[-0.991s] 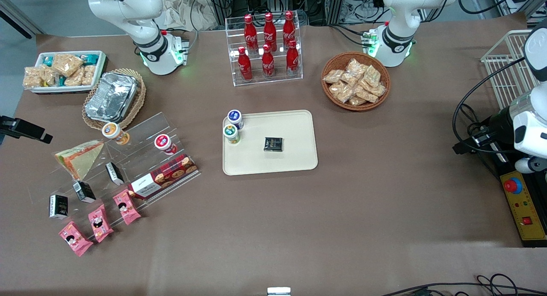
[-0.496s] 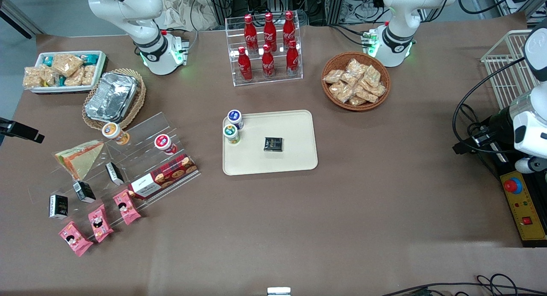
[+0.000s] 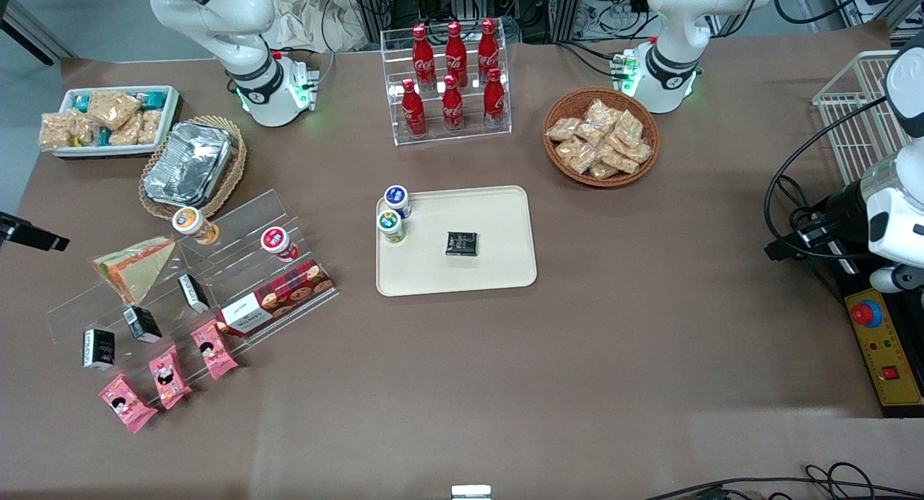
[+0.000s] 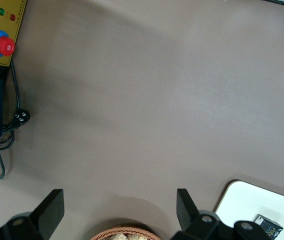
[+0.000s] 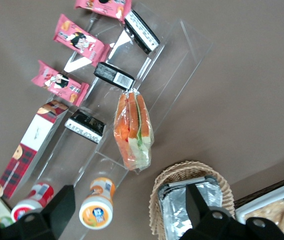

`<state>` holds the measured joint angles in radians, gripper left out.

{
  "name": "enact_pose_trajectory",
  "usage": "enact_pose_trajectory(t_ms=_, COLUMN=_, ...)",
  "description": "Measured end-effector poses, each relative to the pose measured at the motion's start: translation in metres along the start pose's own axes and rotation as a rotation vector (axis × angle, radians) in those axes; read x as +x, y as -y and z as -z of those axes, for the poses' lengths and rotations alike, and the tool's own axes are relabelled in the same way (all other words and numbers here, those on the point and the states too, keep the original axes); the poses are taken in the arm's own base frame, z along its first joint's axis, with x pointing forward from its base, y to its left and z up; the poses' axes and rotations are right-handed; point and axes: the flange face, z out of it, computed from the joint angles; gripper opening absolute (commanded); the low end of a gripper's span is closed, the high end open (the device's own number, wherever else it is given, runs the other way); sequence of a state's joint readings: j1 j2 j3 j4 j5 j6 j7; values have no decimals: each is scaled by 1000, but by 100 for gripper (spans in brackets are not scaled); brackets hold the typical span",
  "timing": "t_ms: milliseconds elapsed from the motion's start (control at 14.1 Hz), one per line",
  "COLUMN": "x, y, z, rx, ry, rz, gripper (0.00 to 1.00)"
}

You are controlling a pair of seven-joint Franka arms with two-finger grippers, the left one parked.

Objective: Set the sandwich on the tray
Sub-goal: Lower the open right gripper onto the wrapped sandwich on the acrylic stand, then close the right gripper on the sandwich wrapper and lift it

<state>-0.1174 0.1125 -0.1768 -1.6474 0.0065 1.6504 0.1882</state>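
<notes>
The sandwich (image 3: 136, 268) is a clear-wrapped triangular wedge lying on a clear acrylic stepped stand (image 3: 238, 218), toward the working arm's end of the table. In the right wrist view the sandwich (image 5: 133, 129) shows its orange and green filling edge. My gripper (image 5: 129, 206) hangs open high above the stand, holding nothing, with an orange-lidded cup (image 5: 97, 210) seen between its fingers. Only a dark part of the hand (image 3: 29, 233) shows in the front view. The cream tray (image 3: 498, 218) lies at the table's middle, well apart from the sandwich.
On the tray stand two small cups (image 3: 393, 213) and a black packet (image 3: 462, 243). Around the sandwich are a red-lidded cup (image 3: 278, 243), a cookie box (image 3: 278, 298), black cartons (image 3: 142, 323) and pink packets (image 3: 167, 376). A foil pan (image 3: 189, 162) sits in a wicker basket; a cola rack (image 3: 451, 81) stands farther back.
The dark part of my hand has drifted outward toward the table's edge at the working arm's end. The sandwich and everything else lie as before.
</notes>
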Motion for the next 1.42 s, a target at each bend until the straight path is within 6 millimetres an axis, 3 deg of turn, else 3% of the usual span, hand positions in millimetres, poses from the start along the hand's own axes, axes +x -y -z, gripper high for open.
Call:
enact_pose_trajectory(t_ms=425, x=-1, y=5, z=-77, rx=11, ry=-37, rz=-35, gripper=99)
enact_pose_trajectory(t_ms=920, x=-38, y=0, z=-145, rx=26, ry=-120, rz=-15, gripper=97)
enact_pose_trajectory(t_ms=991, x=-40, y=-1, z=-155, rx=29, ry=-134, rz=-14, gripper=85)
enact_pose_trajectory(t_ms=1274, x=-45, y=-1, z=-186, rx=25, ry=-146, rz=7, gripper=11)
enact_pose_trajectory(t_ms=1345, x=-44, y=-1, z=-189, rx=23, ry=-147, rz=10, gripper=2)
enact_pose_trajectory(t_ms=1416, x=-43, y=0, z=-191, rx=22, ry=-150, rz=13, gripper=0)
